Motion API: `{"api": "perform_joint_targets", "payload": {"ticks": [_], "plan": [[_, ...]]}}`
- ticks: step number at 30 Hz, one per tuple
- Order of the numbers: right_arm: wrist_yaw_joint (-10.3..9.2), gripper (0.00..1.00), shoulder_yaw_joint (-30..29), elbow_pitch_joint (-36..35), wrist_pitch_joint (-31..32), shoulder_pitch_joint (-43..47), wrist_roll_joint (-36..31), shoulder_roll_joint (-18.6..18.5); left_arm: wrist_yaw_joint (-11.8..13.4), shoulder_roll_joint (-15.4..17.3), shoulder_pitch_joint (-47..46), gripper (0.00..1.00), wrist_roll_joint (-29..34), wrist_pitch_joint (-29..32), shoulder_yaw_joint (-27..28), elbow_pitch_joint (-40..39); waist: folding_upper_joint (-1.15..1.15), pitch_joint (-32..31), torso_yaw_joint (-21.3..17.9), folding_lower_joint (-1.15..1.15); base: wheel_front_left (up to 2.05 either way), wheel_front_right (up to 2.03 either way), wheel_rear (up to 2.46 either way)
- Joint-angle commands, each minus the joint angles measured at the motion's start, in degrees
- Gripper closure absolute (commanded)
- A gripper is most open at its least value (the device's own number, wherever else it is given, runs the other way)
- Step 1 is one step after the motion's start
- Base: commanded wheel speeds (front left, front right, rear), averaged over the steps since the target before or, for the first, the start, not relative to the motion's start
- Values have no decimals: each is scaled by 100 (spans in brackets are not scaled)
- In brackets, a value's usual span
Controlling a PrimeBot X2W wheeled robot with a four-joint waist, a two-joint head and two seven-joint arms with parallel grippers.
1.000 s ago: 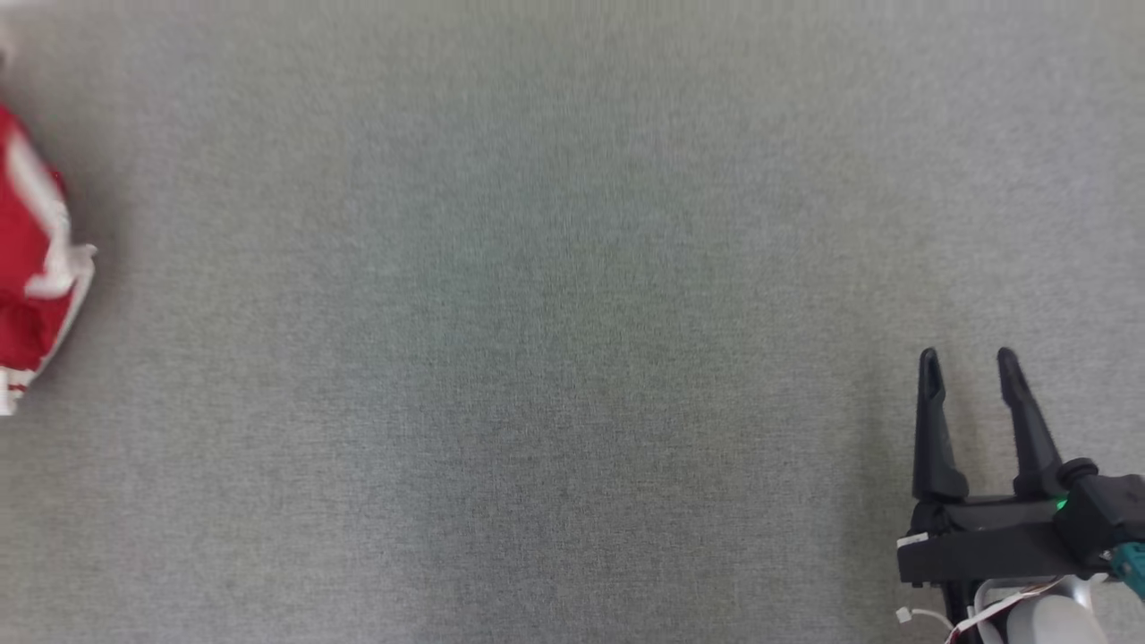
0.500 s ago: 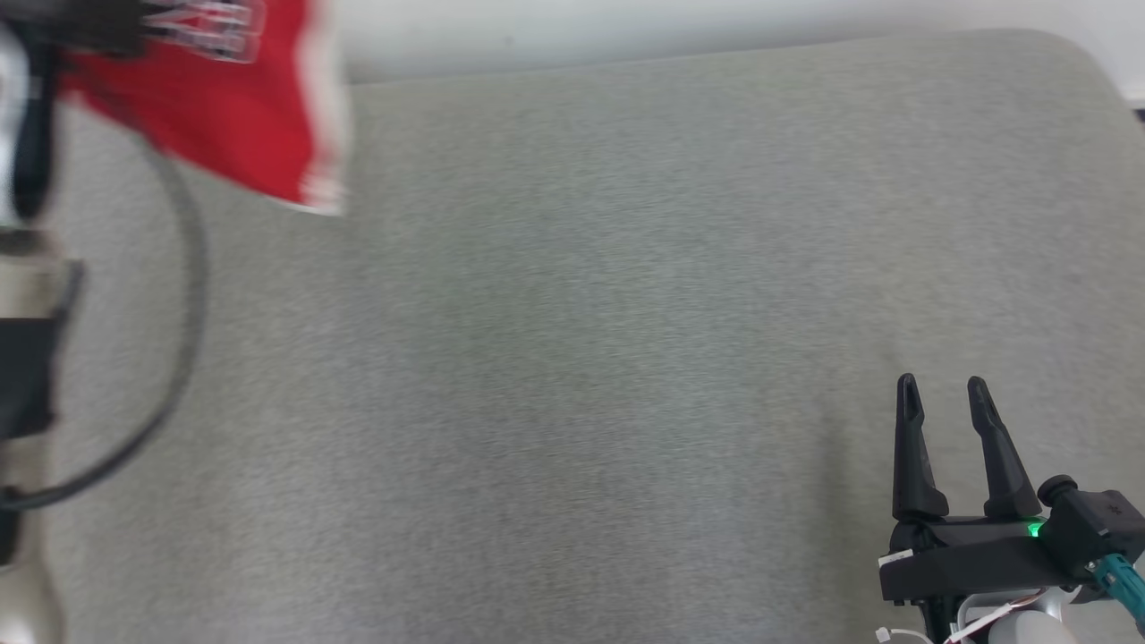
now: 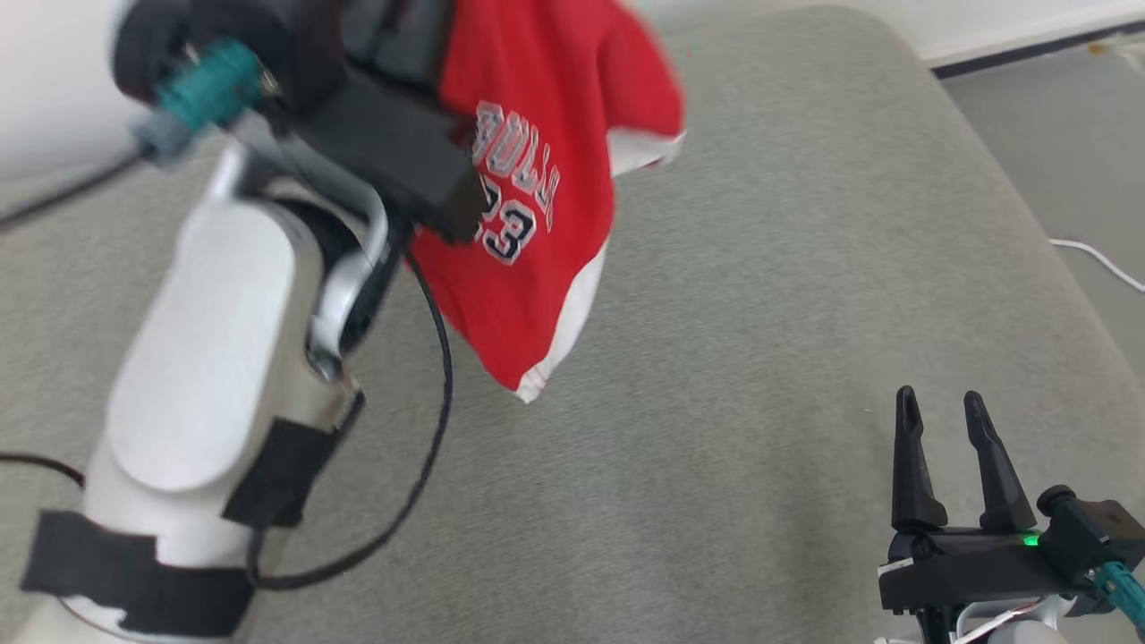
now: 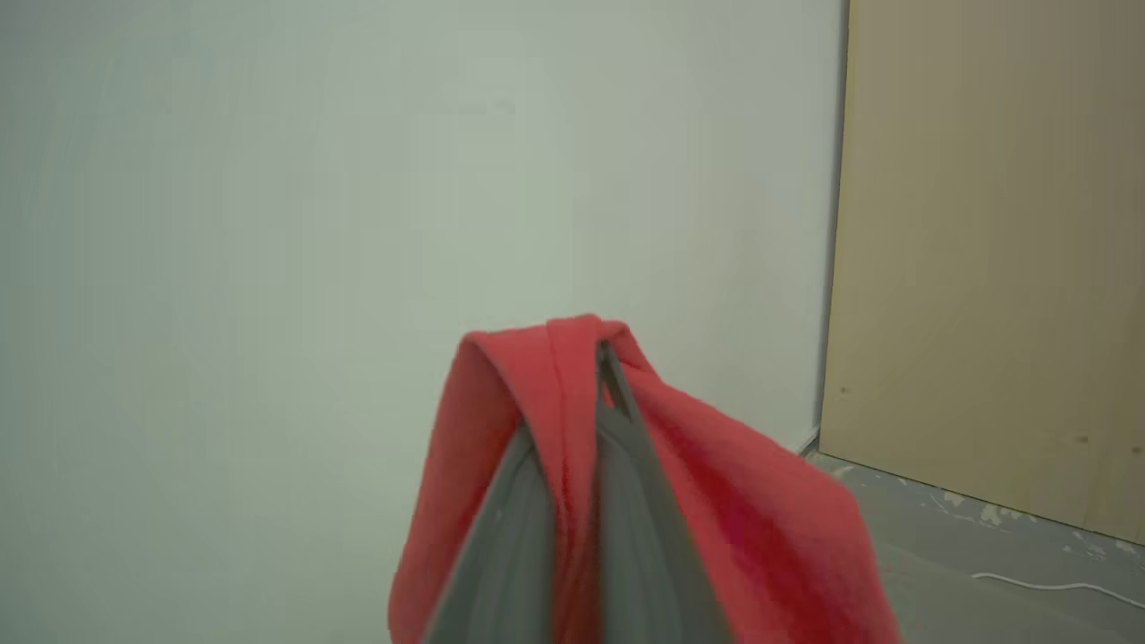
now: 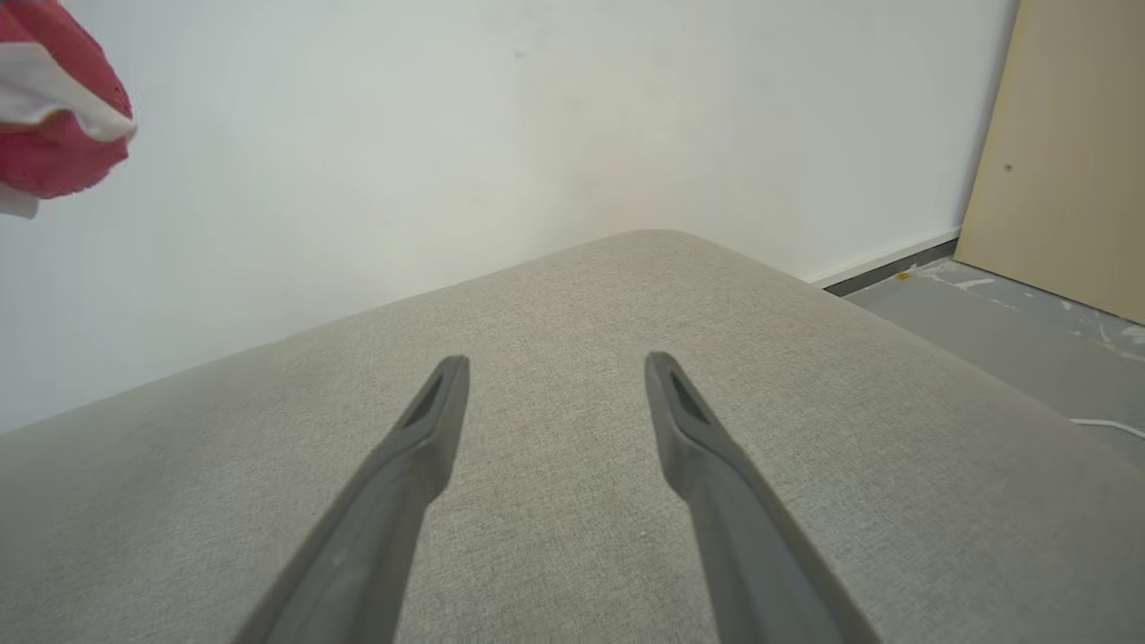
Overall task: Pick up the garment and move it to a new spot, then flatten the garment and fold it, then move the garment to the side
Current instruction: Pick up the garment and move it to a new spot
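Observation:
A red garment [image 3: 555, 152] with white trim and the number 23 hangs in the air over the grey cushioned surface [image 3: 760, 295], held up at the upper left of the head view. My left gripper [image 4: 595, 358] is shut on a fold of the garment [image 4: 769, 501], which drapes over both fingers. My right gripper [image 3: 939, 402] stands open and empty at the lower right, low over the surface [image 5: 572, 465]. A red and white bit of the garment [image 5: 54, 125] shows at the upper left of the right wrist view.
My left arm's white forearm [image 3: 206, 358] and its black cable [image 3: 420, 429] cross the left of the head view. The surface's rounded corner [image 3: 894, 54] lies at the upper right, with grey floor and a white cable [image 3: 1100, 259] beyond. A beige panel [image 4: 984, 250] stands by the wall.
The camera has tilted and turned, bringing the surface's far corner and floor into view. My left arm has lifted the garment up and rightward over the surface. The right gripper stays open.

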Motion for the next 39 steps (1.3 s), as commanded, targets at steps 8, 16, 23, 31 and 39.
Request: {"api": "perform_joint_targets", "payload": {"ticks": [8,16,23,31,39], "plan": [[18,0,17,62,-3,64,14,3,177,-96,1206,100,-114,-362,-147,690,0,66,-342,0,0,0,0],[18,0,51,196,-3,9,-40,1,181,-256,2220,100,-319,-702,-322,1639,0,70,-133,0,0,0,0],[19,0,26,189,-4,-18,-129,1,145,-467,2151,0,-262,-1305,-496,1871,0,-102,264,0,0,0,0],[19,0,-100,144,-3,203,-222,1,344,-335,2117,0,-211,-1805,-284,1377,0,-466,951,0,0,0,0],[19,0,-33,100,-3,320,-288,1,550,303,2817,0,-252,-1857,34,749,0,-747,1520,0,0,0,0]]}}
